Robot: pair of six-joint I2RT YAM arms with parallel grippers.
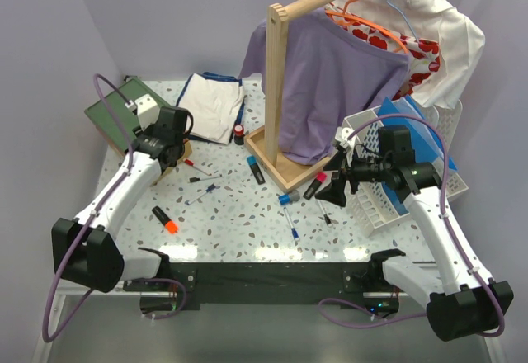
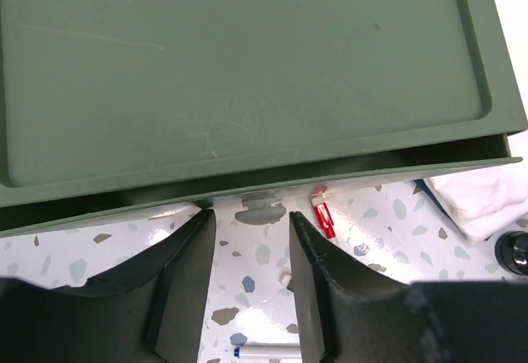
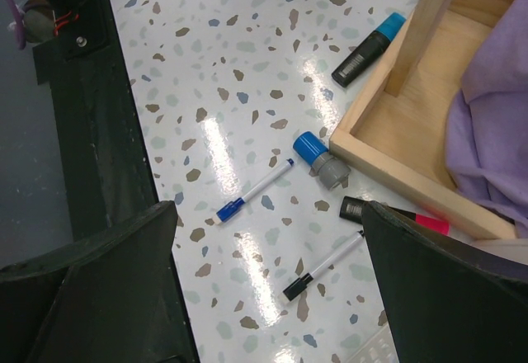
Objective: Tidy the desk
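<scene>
The table lies flat, its long axis running left to right across the top view, with its black rail along the near edge by the arm bases. The left hand sits at the table's far left, about half open and empty. Its fingers are at the front edge of the green box, with a grey knob just beyond the gap; whether they touch the box I cannot tell. The right hand is spread wide and empty above two pens beside the wooden rack base.
</scene>
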